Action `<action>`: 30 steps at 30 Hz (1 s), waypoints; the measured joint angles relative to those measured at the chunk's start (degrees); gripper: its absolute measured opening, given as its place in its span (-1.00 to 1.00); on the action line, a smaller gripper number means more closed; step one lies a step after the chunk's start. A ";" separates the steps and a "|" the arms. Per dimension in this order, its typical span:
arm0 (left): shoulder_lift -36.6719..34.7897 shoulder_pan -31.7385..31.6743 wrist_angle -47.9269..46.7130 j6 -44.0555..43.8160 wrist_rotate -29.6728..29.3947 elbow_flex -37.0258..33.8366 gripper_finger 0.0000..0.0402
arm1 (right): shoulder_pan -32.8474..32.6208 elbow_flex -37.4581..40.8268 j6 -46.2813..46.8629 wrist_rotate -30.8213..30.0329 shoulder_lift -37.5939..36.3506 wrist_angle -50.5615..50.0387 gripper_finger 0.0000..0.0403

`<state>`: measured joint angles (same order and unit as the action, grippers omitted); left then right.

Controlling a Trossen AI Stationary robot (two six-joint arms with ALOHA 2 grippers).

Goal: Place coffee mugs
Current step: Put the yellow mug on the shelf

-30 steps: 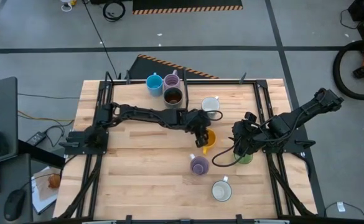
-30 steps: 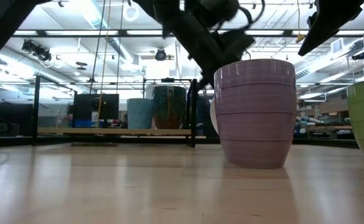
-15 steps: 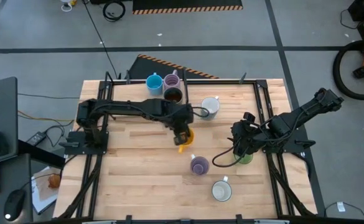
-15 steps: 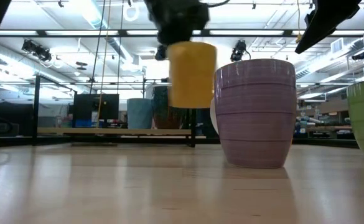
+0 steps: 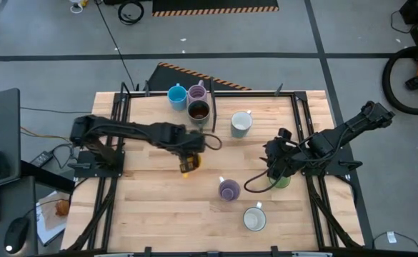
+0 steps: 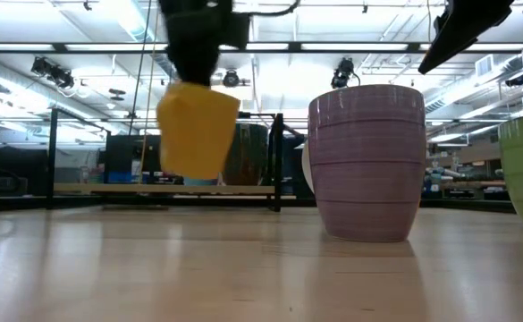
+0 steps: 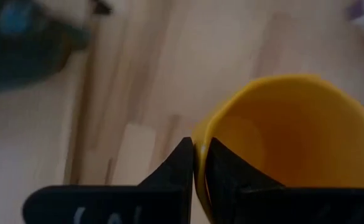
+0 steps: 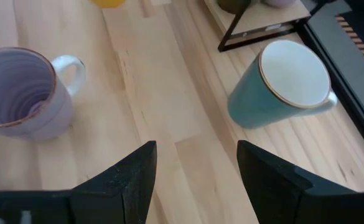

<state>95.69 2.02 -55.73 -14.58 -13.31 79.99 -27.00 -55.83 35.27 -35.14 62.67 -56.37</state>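
My left gripper point(image 5: 189, 158) is shut on an orange mug point(image 5: 188, 166), which hangs left of the table's middle and shows tilted in the low view point(image 6: 197, 127). Blue point(image 5: 176, 95), lilac point(image 5: 196, 93) and dark brown point(image 5: 198, 111) mugs stand together at the far middle. Standing on their bases are a teal-walled mug with a white inside point(image 8: 281, 87), a second lilac mug point(image 5: 229, 189), and a white mug point(image 5: 254, 218). My right gripper point(image 8: 194, 180) is open beside a green mug point(image 5: 281, 181). My left gripper pinches the orange mug's rim wall point(image 7: 197, 146), one finger point(image 7: 225, 171) inside the mug and the other outside. The fingers come from above, slanting down. The mug hangs below them, tilted and clear of the table.
A dark frame point(image 5: 210, 107) stands beside the three far mugs. Black rails point(image 5: 119, 121) run along the table's left and right sides. Bare wood point(image 5: 158, 207) lies near the front left.
My left gripper has carried the orange mug from beside the teal mug toward the table's left edge and somewhat up. The mug is now clear of the table and tilted. My right gripper stays open in place.
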 joint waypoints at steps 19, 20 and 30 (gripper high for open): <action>-15.70 -25.47 3.57 14.74 10.17 -12.16 -0.85 | 0.94 0.01 -4.38 -0.23 -0.02 4.27 0.14; -15.34 -27.36 4.91 15.98 10.50 -12.13 -0.85 | 0.94 0.01 -4.42 -0.22 0.00 4.25 0.14; -11.00 -42.30 10.59 20.80 18.75 -12.13 -0.85 | 0.94 0.01 -4.46 -0.70 -0.01 4.53 0.14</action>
<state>84.69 -40.27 -45.14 6.23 5.44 67.85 -26.06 -55.81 30.81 -35.83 62.67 -51.84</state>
